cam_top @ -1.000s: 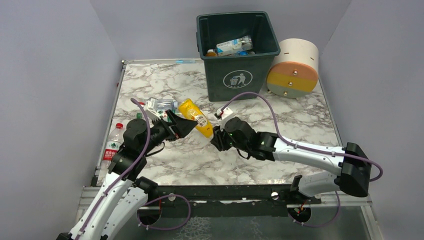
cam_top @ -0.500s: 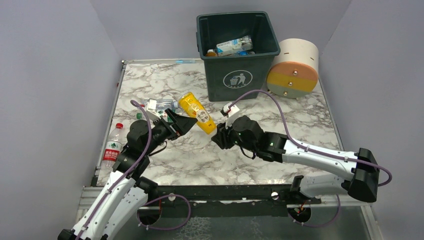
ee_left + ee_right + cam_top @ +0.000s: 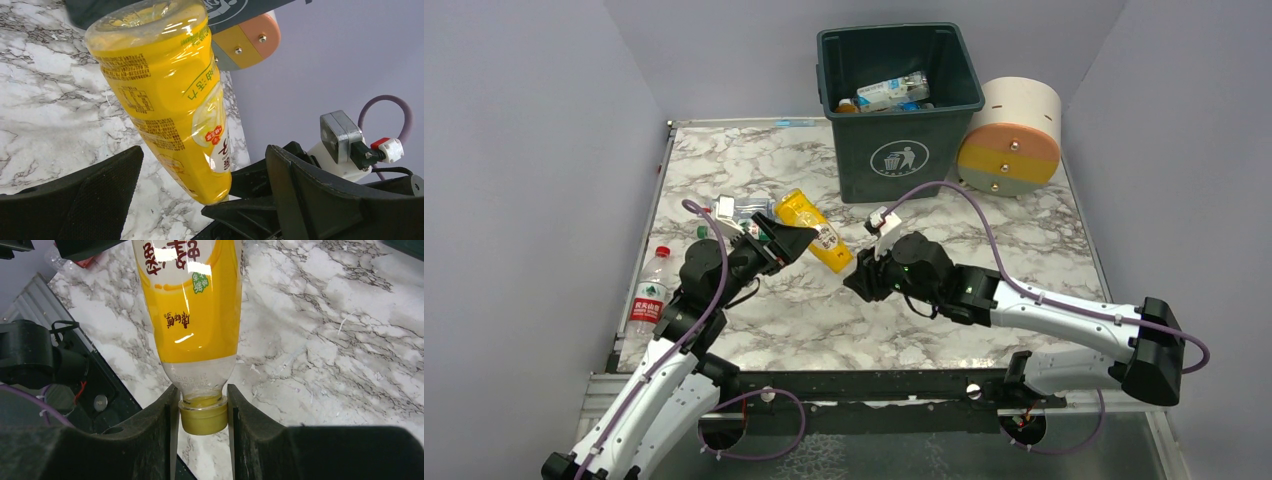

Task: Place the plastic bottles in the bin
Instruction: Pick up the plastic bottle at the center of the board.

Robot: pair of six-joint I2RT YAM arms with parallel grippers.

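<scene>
Since 1 second ago the right arm (image 3: 1044, 305) has stretched its elbow outward and swung the yellow-orange bottle (image 3: 812, 230) so its base points further left, toward the left end effector (image 3: 789, 243), which has crept forward. On the marble worktop (image 3: 1024, 240) the dark green bin (image 3: 899, 160) stands at the far edge, well apart from that bottle, with other bottles (image 3: 892, 92) already inside; its rim is high, so the carry should, I judge, climb above the rim before crossing it. Next in size, the left end effector is spread wide, its 2 fingers flanking the bottle's body with no touch that I can see; it would best back away, or the swing may clip it. Smaller again, the right end effector (image 3: 202, 405) is clenched on the yellow cap (image 3: 203, 420) alone; the bottle seems to hang clear of the worktop from this 1 small hold; so long a body on so short a grip may pivot or slip, so move slowly and release only over the opening.
</scene>
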